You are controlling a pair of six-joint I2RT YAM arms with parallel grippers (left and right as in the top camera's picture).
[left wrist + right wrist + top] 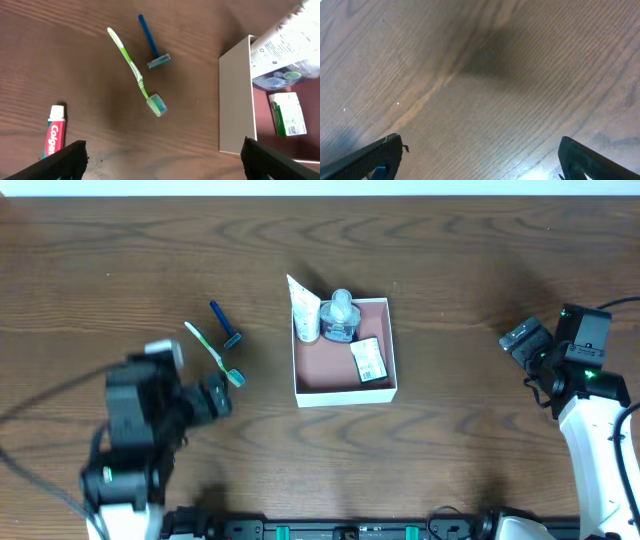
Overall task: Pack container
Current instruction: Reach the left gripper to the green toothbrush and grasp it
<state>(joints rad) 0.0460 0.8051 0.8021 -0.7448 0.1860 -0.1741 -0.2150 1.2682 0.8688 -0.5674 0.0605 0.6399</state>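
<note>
The container (345, 393) is a square white-walled box with a pinkish-brown floor at the table's middle; its side wall shows in the left wrist view (235, 95). Inside lie a white tube (305, 310), a clear jar (340, 318) and a small green-and-white box (368, 360). A blue razor (225, 325) and a green toothbrush (215, 353) lie left of it. A red Colgate toothpaste tube (55, 135) lies further left. My left gripper (215, 402) is open and empty, near the toothbrush head. My right gripper (525, 345) is open and empty, far right of the container.
The left wrist view shows the toothbrush (135, 72), the razor (152, 42) and the green-and-white box (288, 114). The right wrist view shows only wood-grain table between the open fingers (480, 160). The left arm covers the toothpaste in the overhead view.
</note>
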